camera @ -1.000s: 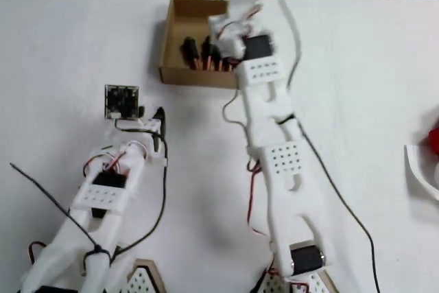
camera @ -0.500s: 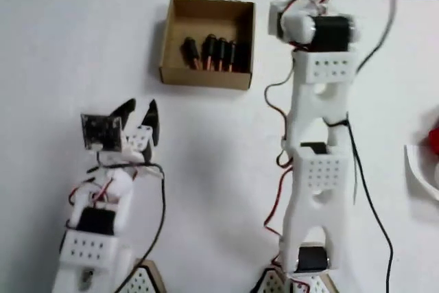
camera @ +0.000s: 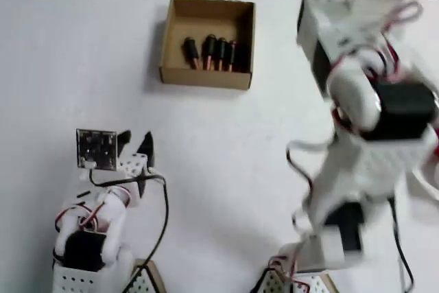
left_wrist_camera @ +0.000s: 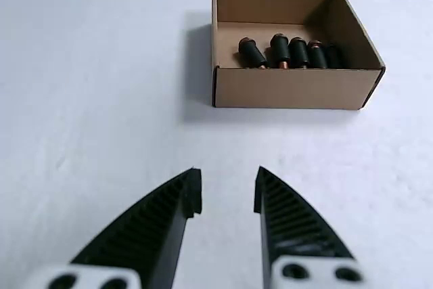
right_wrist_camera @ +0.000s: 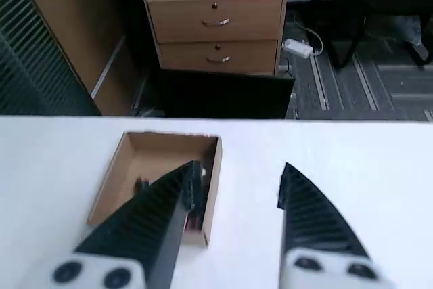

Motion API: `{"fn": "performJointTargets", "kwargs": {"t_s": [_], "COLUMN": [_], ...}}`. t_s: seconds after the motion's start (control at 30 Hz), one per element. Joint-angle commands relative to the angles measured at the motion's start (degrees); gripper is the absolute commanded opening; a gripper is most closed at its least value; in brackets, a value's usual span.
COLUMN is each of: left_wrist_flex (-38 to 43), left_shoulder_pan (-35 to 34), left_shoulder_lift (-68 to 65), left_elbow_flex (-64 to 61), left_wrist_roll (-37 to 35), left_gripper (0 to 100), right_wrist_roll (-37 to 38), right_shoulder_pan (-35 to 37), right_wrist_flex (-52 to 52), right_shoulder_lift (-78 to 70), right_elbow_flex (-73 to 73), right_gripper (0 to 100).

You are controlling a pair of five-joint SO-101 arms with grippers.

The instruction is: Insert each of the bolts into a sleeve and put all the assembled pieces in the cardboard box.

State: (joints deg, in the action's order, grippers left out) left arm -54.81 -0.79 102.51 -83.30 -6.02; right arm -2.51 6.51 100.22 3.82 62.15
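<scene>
Left gripper point(left_wrist_camera: 228, 184): your jaws parted, empty; cardboard box point(left_wrist_camera: 291, 87) straight ahead, well apart.
Right gripper point(right_wrist_camera: 241, 170): parted, empty, high above the table.
Assembled pieces point(camera: 212, 53): boxed side by side, long axes toward you.

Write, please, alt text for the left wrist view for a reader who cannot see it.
An open cardboard box sits on a white table, holding a row of dark assembled pieces with copper-coloured ends. The left hand, open and empty, is short of the box, not touching it.
</scene>
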Motion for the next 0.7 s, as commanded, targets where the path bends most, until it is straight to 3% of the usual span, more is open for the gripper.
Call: {"fn": "performJointTargets", "kwargs": {"t_s": [0.0,0.13,0.3,0.5,0.67], "left_wrist_flex": [-0.4,-0.4,2.2,8.1,10.1], "left_shoulder_pan": [-0.6,-0.6,-0.6,-0.6,-0.6], "left_shoulder_lift": [2.0,2.0,2.0,2.0,2.0], "left_elbow_flex": [2.8,2.5,-2.7,-10.3,-10.9], "left_wrist_roll": [-0.4,-0.4,-0.4,-0.1,0.0], "left_gripper": [15,15,15,15,15], "right_wrist_roll": [-1.3,-6.2,-1.6,3.7,3.7], "right_shoulder_pan": [-0.4,-2.9,-6.1,-10.5,-13.1], "right_wrist_flex": [0.9,-8.1,-25.4,-38.4,-44.8], "right_shoulder_lift": [21.3,40.5,68.2,100.3,93.7], "right_elbow_flex": [-35.0,-69.3,-104.5,-130.6,-137.4], "right_gripper": [14.7,5.8,10.8,16.3,16.4]}}
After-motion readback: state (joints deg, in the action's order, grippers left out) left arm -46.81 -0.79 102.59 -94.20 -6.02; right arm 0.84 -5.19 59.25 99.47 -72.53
